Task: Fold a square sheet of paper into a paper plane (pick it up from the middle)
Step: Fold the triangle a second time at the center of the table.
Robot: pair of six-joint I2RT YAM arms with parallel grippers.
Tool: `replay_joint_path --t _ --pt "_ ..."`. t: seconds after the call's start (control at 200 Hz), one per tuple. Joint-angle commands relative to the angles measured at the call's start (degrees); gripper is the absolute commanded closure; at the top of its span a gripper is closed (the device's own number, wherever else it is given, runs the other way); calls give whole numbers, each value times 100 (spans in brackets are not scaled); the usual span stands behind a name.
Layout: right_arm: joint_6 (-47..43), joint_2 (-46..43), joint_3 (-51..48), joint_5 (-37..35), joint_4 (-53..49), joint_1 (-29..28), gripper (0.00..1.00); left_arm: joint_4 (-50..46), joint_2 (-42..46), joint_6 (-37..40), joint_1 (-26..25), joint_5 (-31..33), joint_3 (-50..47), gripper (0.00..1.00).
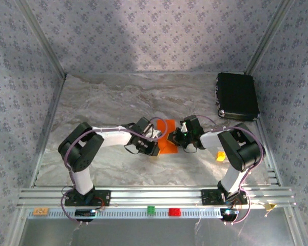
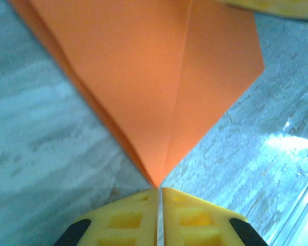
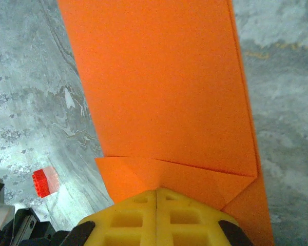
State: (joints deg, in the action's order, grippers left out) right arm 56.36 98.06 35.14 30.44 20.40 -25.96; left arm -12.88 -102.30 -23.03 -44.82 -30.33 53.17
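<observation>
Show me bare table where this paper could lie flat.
Free: the far-left table between the wall and the left arm, and the near strip along the rail. Crowded: the centre, where the right gripper pinches the orange paper and the left gripper is at its corner, and the right side with the black case and yellow block.

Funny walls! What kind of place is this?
Probably a robot practice booth: left arm and right arm bolted to a metal rail, patterned walls around a marbled table, orange paper between them.
</observation>
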Motion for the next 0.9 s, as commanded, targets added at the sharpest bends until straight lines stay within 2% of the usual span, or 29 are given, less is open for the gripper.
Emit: replay_joint_path --t 0.0,0.11,0.21,0.565,0.765,0.894 --pt "-11 134 -7 -232 -336 48 100 -171 472 -10 -45 -32 -105 90" --pt "-11 151 21 -209 -326 52 100 284 775 -278 35 -111 -131 90" --pt "-2 152 36 -213 -318 47 99 721 639 -567 129 -283 -5 89" --pt "9 171 50 -136 -234 37 99 488 -614 -553 148 -262 859 92" --pt "-53 46 217 57 -241 73 98 232 -825 -474 149 43 619 97" --pt "-213 -288 362 -85 -592 43 97 357 -815 -578 142 53 311 99"
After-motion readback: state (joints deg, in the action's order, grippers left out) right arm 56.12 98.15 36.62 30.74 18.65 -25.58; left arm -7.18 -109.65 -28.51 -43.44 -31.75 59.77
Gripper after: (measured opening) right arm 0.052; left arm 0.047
